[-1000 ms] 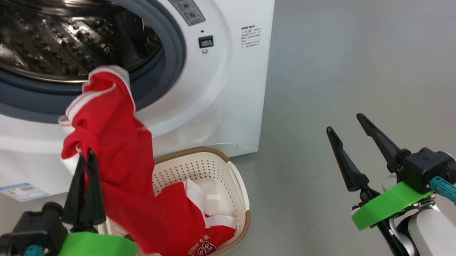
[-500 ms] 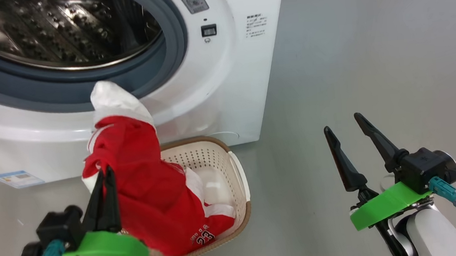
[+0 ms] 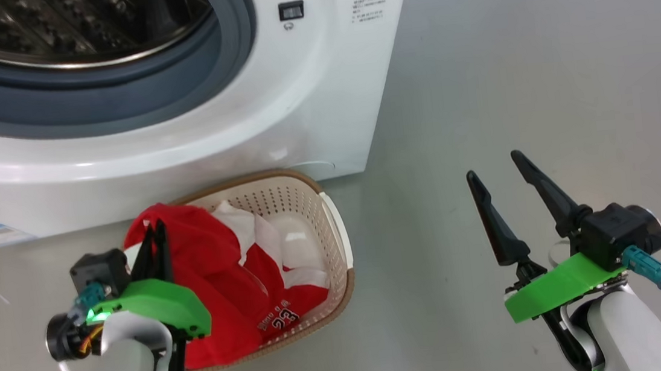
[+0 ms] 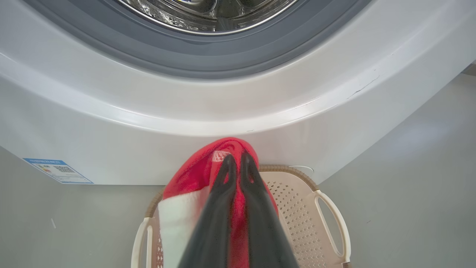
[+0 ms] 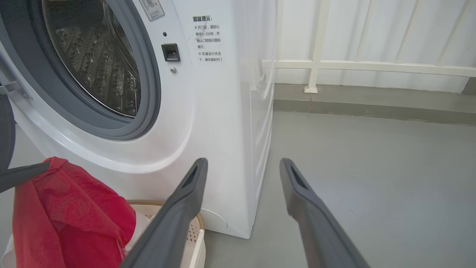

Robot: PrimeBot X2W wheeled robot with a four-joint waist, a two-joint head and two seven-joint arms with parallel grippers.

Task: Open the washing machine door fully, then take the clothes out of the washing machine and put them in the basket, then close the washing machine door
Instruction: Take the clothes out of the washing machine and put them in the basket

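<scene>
Left wrist view, nearest first: pinching a fold of the clothes (image 4: 200, 175) with the left gripper (image 4: 235, 160) narrowed tight onto it, low over the basket (image 4: 297, 193) directly beneath, probably so the cloth lands inside on release. Off to the side, holding the right gripper (image 3: 493, 165) spread wide and empty, apparently out of the way. Beyond the left gripper, facing the washing machine (image 4: 223, 111), drum (image 4: 208, 11) bare as far as seen. Counting: two grippers, one basket, one red heap, separate garments impossible to tell.

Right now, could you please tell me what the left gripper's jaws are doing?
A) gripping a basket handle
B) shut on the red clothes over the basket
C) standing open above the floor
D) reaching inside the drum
B: the left gripper has its jaws shut on the clothes, held over the basket.
</scene>
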